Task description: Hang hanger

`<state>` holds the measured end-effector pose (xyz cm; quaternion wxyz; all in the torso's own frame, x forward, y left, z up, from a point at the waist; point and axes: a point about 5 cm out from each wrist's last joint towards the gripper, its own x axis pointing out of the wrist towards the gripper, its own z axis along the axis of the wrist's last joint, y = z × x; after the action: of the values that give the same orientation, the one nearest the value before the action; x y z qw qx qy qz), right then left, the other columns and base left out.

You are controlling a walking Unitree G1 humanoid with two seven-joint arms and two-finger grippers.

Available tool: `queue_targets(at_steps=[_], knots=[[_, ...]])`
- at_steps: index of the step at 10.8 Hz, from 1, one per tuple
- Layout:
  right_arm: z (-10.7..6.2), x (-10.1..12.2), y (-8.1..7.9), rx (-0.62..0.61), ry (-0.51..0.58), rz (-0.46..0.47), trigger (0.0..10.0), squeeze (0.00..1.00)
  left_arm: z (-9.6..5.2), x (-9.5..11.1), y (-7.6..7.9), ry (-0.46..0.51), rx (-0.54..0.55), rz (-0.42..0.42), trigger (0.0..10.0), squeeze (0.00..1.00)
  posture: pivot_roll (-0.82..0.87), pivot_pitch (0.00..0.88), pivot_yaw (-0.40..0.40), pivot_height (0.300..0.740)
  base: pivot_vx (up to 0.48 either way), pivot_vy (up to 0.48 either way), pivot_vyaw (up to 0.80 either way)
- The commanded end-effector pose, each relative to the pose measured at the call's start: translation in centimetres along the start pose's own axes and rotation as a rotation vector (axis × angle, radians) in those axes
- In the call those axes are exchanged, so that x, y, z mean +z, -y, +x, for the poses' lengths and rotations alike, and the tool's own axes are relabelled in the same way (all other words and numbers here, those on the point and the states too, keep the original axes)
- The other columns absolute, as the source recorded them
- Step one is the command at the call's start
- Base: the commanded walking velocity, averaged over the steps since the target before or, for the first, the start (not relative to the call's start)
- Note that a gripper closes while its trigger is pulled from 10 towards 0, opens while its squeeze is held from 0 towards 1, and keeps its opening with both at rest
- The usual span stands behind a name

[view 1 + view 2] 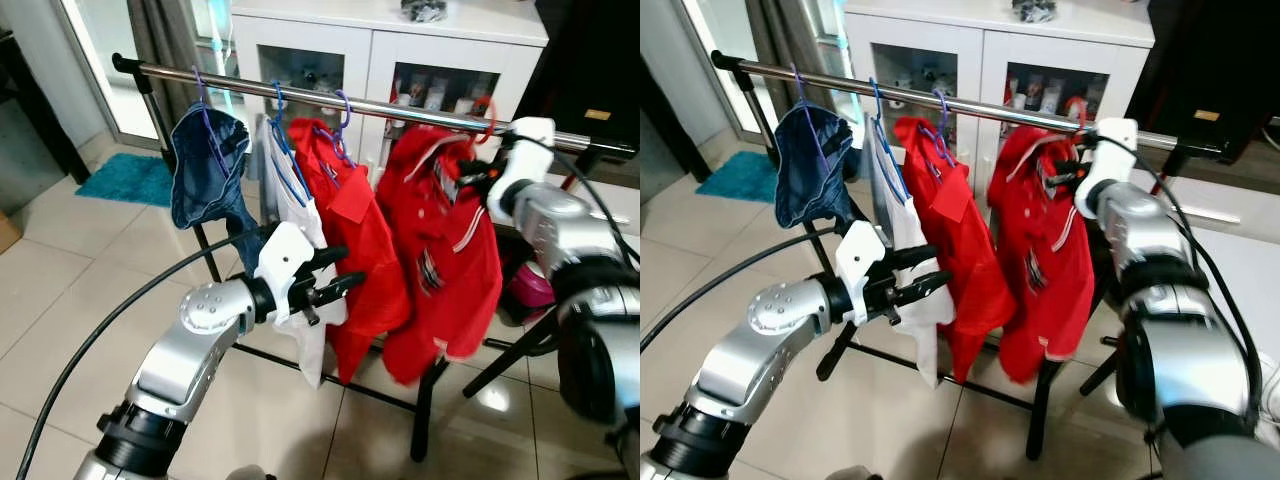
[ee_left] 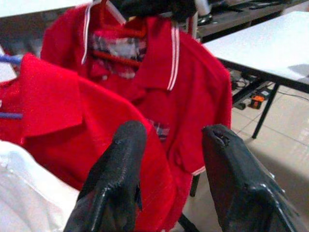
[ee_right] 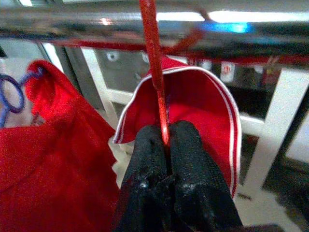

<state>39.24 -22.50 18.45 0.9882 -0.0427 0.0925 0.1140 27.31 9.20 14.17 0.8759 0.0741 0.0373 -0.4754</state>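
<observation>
I see glossy beige floor tiles (image 1: 60,300), a chrome rail (image 1: 400,108); right claw (image 3: 166,137) pinches thin red hanger (image 3: 153,72), left claw (image 2: 169,159) gapes.

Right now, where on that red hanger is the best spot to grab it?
The thin neck of the red hanger just below the rail, from the front. The stem stands upright and bare above the collar, and the right end effector pinches it there.

White cabinet (image 1: 380,50), teal mat (image 1: 125,178)
</observation>
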Motion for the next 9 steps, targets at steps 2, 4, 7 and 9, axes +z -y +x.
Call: queue_targets(at_steps=[2,4,7,9], knots=[[-1.2,1.4,0.1,0.053,0.080,-0.043,0.0,0.00,-0.1,-0.2,0.0,-0.010,0.031,0.013,10.0,0.00,-0.02,0.000,0.031,0.740,0.000,0.000,0.00],[-3.1,0.1,-0.6,0.093,0.060,-0.083,0.0,0.00,-0.2,-1.0,-0.6,-0.037,0.117,0.014,10.0,0.00,-0.04,0.000,0.040,0.740,0.000,0.000,0.00],[-5.8,-1.6,-1.9,0.058,0.040,-0.053,0.0,0.00,-0.6,-1.8,-0.7,-0.045,0.201,-0.002,10.0,0.00,-0.05,0.000,0.048,0.740,0.000,0.000,0.00],[-8.3,-3.6,-3.6,-0.043,0.038,0.038,0.0,0.00,-1.0,-2.2,-0.6,-0.034,0.264,-0.027,10.0,0.00,-0.06,0.000,0.044,0.740,0.000,0.000,0.00]])
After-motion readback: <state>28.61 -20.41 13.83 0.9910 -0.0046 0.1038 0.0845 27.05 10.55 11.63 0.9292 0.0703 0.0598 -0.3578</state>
